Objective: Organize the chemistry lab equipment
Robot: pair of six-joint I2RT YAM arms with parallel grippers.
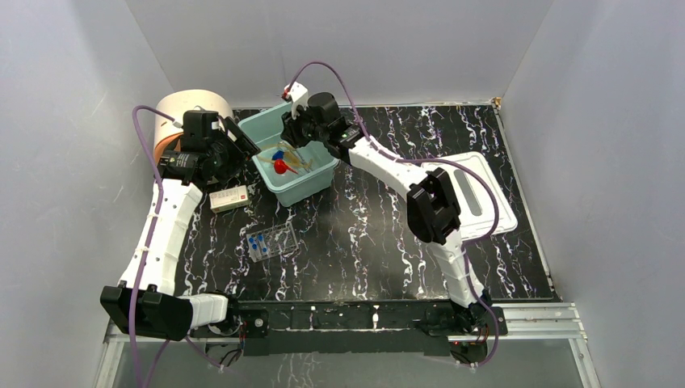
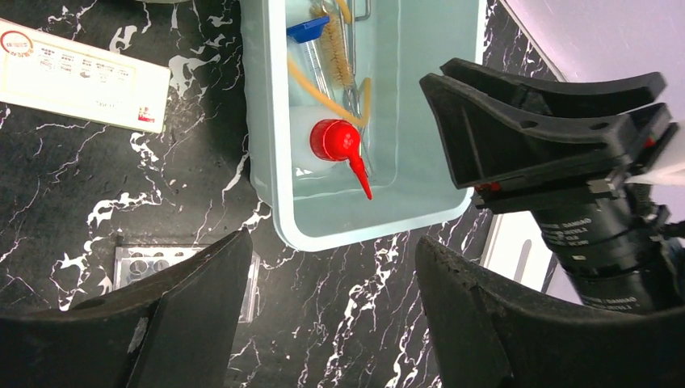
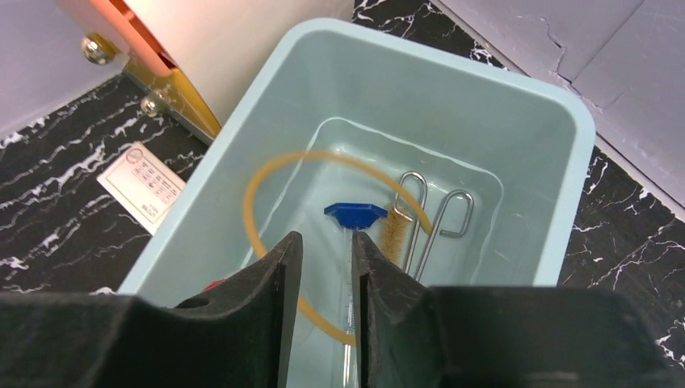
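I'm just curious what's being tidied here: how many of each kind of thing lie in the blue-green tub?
measuring cylinder: 1
tubing loop: 1
tongs: 1
brush: 1
squeeze bottle: 1
Total: 5 in the tub
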